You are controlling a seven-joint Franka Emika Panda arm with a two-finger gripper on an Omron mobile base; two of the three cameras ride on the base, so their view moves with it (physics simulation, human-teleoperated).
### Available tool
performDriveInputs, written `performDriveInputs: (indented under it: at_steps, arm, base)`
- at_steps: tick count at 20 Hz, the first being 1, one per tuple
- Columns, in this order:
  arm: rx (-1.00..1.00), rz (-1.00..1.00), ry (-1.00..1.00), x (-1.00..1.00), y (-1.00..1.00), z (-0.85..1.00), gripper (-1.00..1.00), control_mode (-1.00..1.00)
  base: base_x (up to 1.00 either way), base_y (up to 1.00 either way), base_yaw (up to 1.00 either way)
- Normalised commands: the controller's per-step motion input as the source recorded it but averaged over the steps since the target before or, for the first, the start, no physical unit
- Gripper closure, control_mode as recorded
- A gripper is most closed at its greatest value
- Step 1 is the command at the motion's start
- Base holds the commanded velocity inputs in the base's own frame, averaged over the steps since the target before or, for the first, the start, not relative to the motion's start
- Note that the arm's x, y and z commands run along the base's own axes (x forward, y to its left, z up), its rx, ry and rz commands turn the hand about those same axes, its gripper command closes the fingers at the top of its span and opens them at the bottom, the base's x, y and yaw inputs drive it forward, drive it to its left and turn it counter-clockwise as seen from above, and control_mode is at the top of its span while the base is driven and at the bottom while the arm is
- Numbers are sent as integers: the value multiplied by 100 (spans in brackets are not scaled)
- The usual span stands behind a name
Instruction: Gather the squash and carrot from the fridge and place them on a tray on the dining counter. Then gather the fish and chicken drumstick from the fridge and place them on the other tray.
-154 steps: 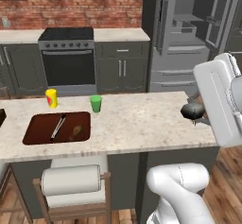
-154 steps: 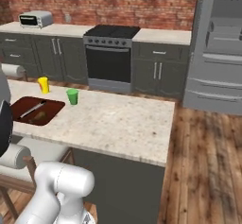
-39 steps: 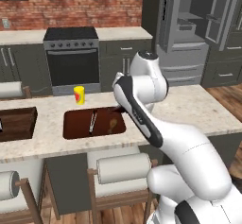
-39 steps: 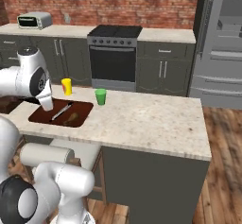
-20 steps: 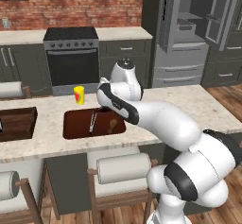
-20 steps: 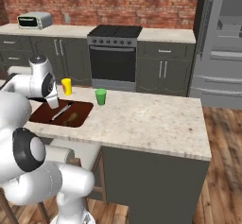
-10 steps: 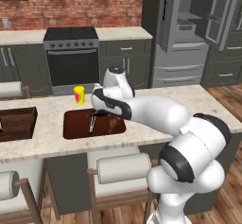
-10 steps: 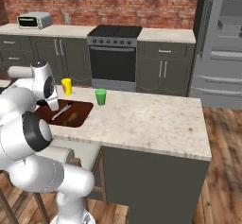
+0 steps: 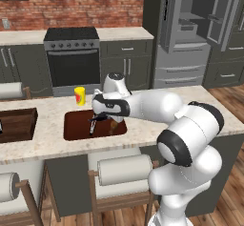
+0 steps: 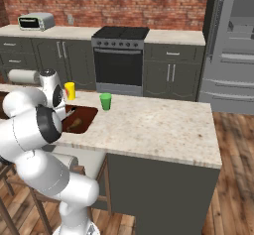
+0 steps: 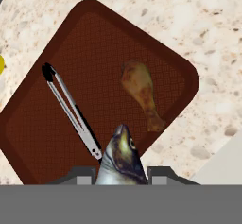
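In the hand view, my gripper (image 11: 121, 173) is shut on the fish (image 11: 120, 158), whose grey-brown head sticks out between the fingers. It hangs over the near edge of a dark brown tray (image 11: 38, 138) on the dining counter. The chicken drumstick (image 11: 141, 93) lies on that tray, right of a pair of metal tongs (image 11: 71, 109). From the left base view the gripper (image 9: 97, 118) sits low over the same tray (image 9: 76, 127), with the drumstick (image 9: 113, 124) beside it. A second brown tray (image 9: 16, 124) lies further left. The squash and carrot are out of view.
A yellow cup (image 9: 80, 96) stands just behind the tray and a green cup (image 10: 105, 101) to its right. Stools with white rolled backs (image 9: 125, 169) line the counter's near side. The fridge (image 9: 190, 25) stands open at the back right, beyond the stove (image 9: 71, 58).
Over the last second my arm has dipped lower, holding the fish over the tray. The base and the tray's contents have stayed put.
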Motion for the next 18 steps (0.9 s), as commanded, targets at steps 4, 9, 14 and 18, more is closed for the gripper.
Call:
performDriveInputs:
  at_steps: [4,9,14,18]
  arm:
    - [0,0,1,34,14,-14,100,-100]
    - [0,0,2,30,18,-16,100,-100]
    - [-1,0,5,27,23,-20,100,-100]
    - [-2,0,7,20,22,-28,100,-100]
  base:
    - [0,0,0]
    - [0,0,0]
    - [0,0,0]
    - [0,0,0]
